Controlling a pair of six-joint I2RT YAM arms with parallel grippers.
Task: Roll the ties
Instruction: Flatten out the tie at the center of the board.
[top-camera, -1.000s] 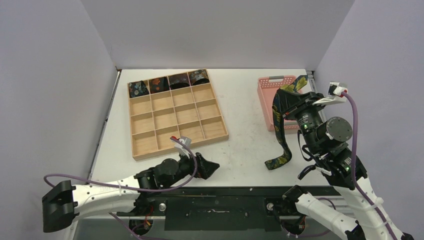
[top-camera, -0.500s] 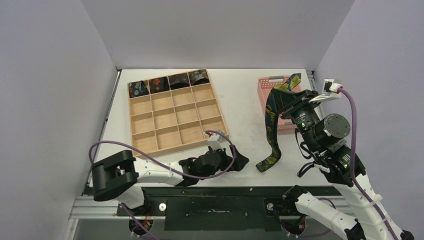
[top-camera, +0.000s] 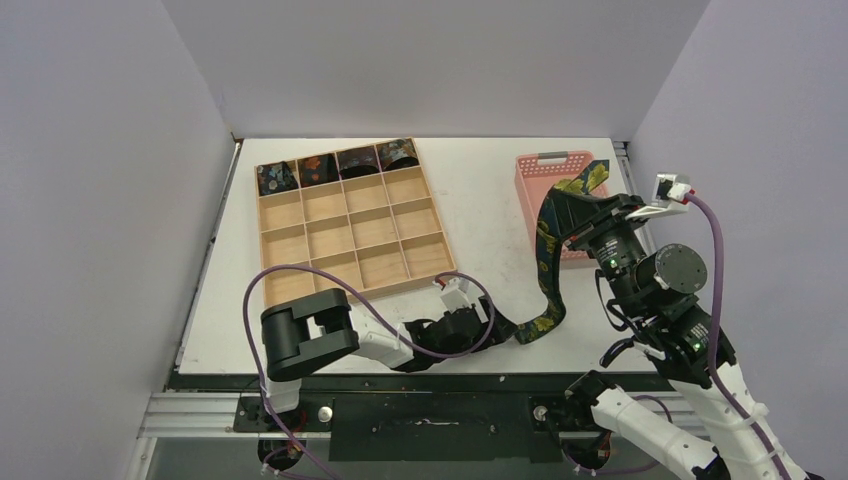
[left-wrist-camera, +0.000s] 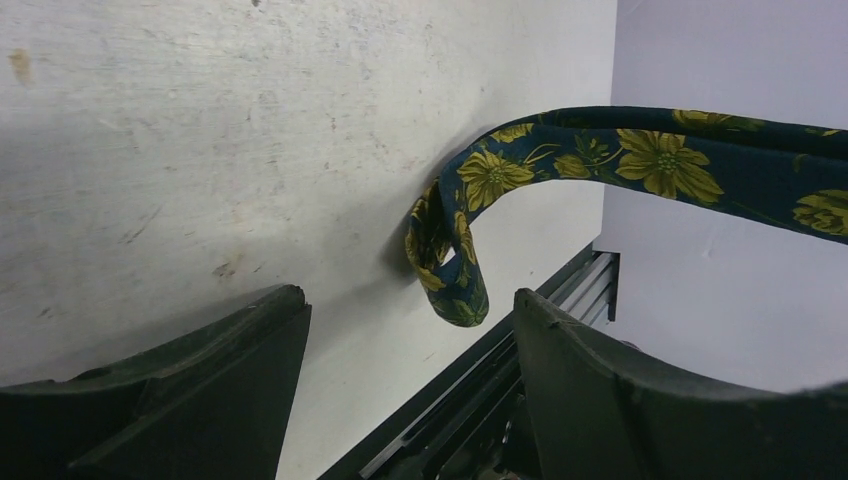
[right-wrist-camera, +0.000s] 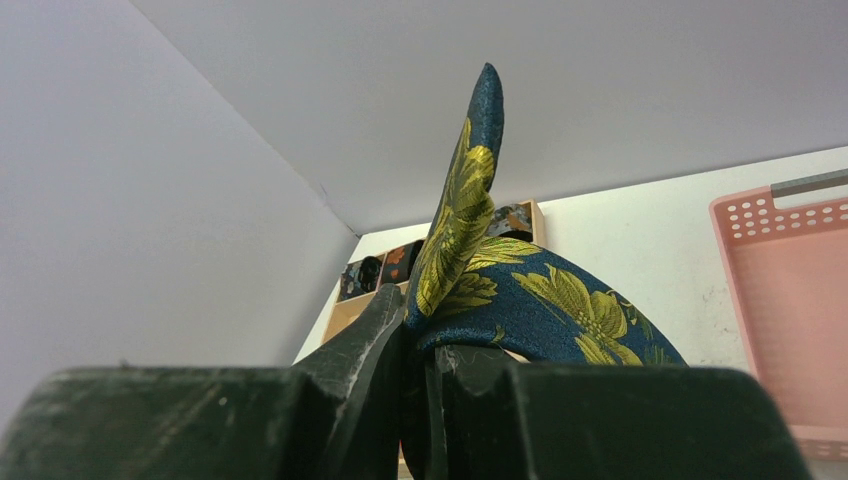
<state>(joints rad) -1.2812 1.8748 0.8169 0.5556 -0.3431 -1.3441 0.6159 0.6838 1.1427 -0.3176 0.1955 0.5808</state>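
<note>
1 tie (top-camera: 547, 270), pinched by the right pincer (right-wrist-camera: 415, 340), droops with its end before the spread left pincer (left-wrist-camera: 408, 298).

No text, brand or number can be read; pale labels (top-camera: 688, 335) on the right arm (top-camera: 664, 268) are too small to be deciphered.

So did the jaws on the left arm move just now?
Yes. They slid rightward along the table's near edge, from in front of the wooden tray to past its right corner, reaching the lower end of the tie.
</note>
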